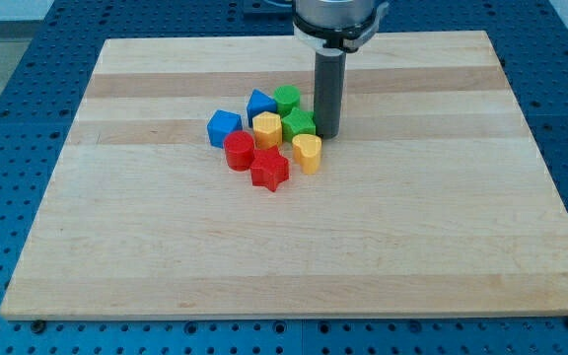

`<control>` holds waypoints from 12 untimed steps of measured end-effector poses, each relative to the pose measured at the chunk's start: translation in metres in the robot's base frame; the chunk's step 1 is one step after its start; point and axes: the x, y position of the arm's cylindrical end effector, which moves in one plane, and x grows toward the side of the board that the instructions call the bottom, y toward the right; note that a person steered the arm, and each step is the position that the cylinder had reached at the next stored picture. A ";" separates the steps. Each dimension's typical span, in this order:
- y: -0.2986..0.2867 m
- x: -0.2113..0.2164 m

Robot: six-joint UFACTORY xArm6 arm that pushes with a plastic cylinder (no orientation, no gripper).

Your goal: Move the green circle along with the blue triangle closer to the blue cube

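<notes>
The blocks sit in a tight cluster left of the board's middle. The green circle (287, 99) is at the cluster's top, touching the blue triangle (260, 104) on its left. The blue cube (224, 128) is at the cluster's left end, just below-left of the triangle. My tip (326, 134) is at the cluster's right side, right next to the green star (298, 123) and below-right of the green circle.
A yellow hexagon (267, 129), a red cylinder (239, 151), a red star (270, 170) and a yellow heart (307, 152) fill the rest of the cluster. The wooden board (412, 237) lies on a blue perforated table.
</notes>
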 end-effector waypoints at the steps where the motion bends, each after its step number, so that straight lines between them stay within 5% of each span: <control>1: 0.014 -0.008; 4: 0.010 -0.078; 12: -0.042 -0.071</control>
